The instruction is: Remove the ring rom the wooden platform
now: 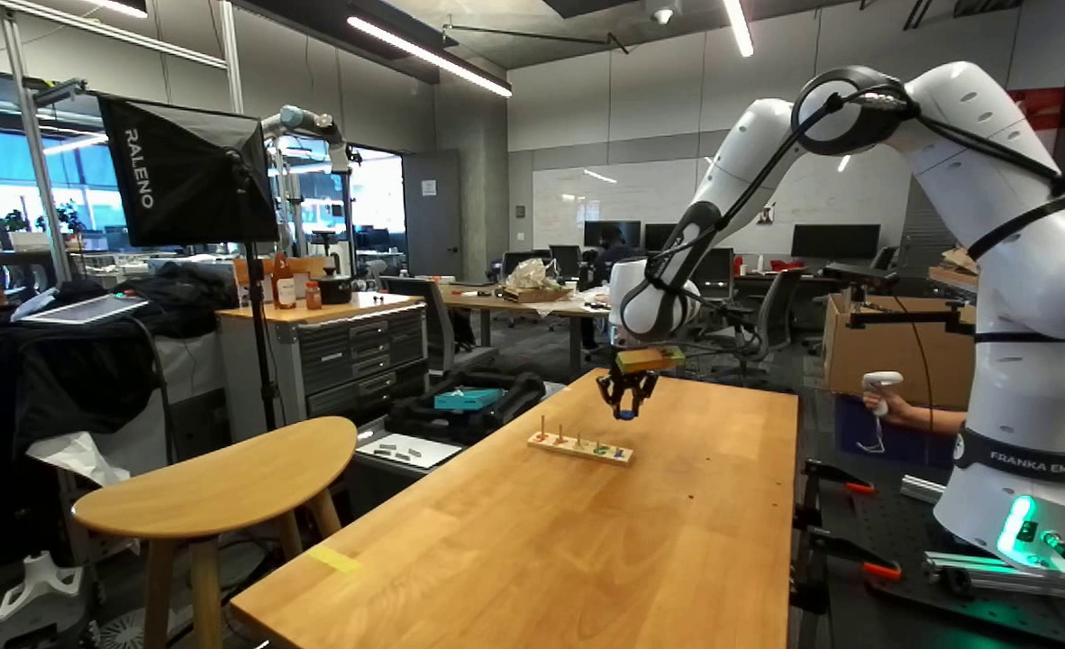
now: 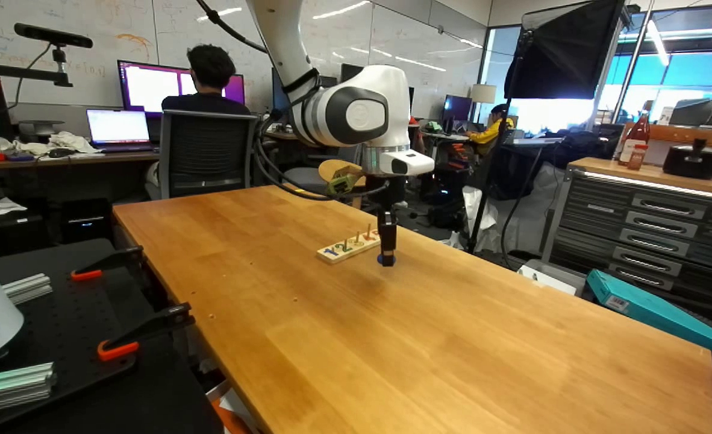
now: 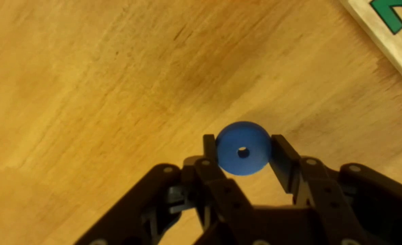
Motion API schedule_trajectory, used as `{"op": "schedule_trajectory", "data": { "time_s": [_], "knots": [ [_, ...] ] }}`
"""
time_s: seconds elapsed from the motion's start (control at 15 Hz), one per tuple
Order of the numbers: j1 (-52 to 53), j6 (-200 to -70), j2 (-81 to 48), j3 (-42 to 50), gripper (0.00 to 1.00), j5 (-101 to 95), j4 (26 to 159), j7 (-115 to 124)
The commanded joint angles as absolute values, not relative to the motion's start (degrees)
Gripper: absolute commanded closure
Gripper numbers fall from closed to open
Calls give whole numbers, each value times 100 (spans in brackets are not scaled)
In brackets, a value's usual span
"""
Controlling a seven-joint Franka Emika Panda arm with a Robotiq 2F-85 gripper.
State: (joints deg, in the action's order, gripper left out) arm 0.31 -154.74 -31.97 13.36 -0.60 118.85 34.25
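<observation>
The gripper pinched the blue ring, clear of the wooden platform; only setting down seemed left

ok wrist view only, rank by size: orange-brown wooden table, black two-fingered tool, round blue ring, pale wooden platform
1. Orange-brown wooden table
2. Black two-fingered tool
Unsure: round blue ring and pale wooden platform; the view crops the platform, and the ring may be nearer the camera.
</observation>
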Motion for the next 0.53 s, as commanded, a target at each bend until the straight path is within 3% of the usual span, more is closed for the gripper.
{"op": "schedule_trajectory", "data": {
  "time_s": [0.0, 0.07, 0.13, 0.4, 0.47],
  "knots": [
    [56, -15478, -3619, 1371, 60, 78, 11700, 3353],
    [70, -15436, -3651, 1363, 32, 80, 11688, 3336],
    [77, -15388, -3661, 1343, 31, 110, 11654, 3343],
    [251, -14983, -2927, 1221, 2, 55, 11877, 3227],
    [307, -14849, -2687, 1196, 0, -6, 11929, 3152]
  ]
}}
